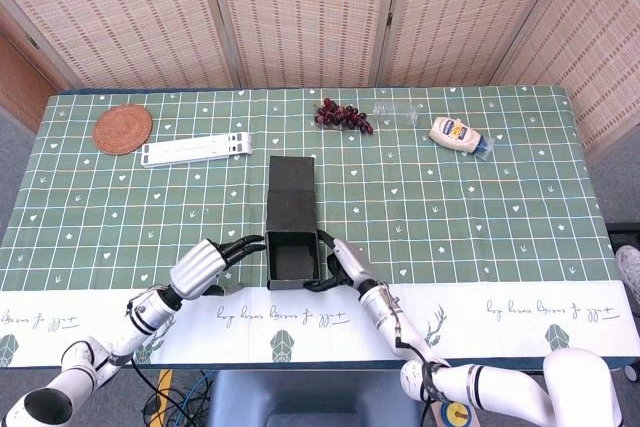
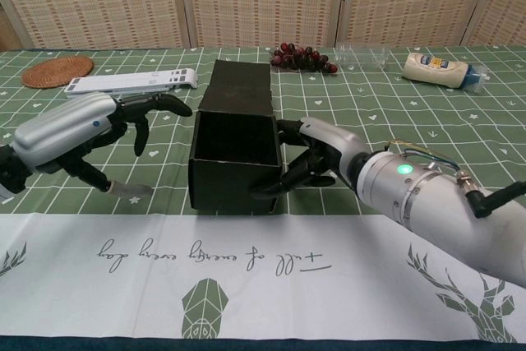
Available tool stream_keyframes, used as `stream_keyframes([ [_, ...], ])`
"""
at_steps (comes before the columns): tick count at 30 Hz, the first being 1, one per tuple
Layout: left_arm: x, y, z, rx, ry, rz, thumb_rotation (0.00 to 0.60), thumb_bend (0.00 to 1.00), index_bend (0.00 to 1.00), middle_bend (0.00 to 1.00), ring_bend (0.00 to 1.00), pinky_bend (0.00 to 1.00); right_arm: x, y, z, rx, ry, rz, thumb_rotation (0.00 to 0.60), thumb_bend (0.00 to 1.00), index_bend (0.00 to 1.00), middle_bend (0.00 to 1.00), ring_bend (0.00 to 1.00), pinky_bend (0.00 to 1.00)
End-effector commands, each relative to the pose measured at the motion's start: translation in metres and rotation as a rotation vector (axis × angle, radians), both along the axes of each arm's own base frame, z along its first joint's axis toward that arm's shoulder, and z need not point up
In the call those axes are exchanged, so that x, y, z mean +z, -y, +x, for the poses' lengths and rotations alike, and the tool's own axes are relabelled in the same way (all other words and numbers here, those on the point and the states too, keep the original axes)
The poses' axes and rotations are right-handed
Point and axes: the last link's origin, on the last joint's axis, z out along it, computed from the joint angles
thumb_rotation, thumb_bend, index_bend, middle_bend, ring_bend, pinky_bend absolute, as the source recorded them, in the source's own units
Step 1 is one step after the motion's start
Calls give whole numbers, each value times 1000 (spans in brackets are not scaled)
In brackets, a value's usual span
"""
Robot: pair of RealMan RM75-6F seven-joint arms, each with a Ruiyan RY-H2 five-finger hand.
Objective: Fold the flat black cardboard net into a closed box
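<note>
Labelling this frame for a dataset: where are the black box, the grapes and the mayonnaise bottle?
black box (image 1: 294, 256), head view, floor of the open tray.
grapes (image 1: 342, 115), head view, middle of the bunch.
mayonnaise bottle (image 1: 455, 133), head view, its label.

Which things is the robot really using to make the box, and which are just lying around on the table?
Using:
black box
right hand, touching the box's side
left hand, fingers spread, off the box

Just lying around:
grapes
mayonnaise bottle
clear plastic bottle
woven coaster
white folding stand
</note>
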Motion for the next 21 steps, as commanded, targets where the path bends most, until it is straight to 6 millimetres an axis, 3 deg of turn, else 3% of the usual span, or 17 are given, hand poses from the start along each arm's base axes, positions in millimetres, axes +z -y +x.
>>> stream_keyframes([
  [1, 10, 1, -4, 24, 38, 18, 600, 145, 138, 160, 545, 913, 0, 1, 0, 0, -2, -6, 600, 583, 374, 447, 858, 1000],
  [4, 20, 2, -7, 52, 104, 41, 600, 145, 134, 160, 546, 915, -1, 2, 1, 2, -2, -8, 600, 583, 351, 433, 857, 1000],
  [14, 38, 4, -13, 325, 393, -37, 600, 145, 128, 155, 544, 918, -10, 0, 14, 35, -17, 3, 600, 478, 56, 220, 789, 1000],
  [21, 48, 9, -4, 585, 598, -217, 600, 145, 113, 154, 543, 921, -14, -8, 19, 39, -8, 11, 600, 434, 0, 141, 753, 1000],
])
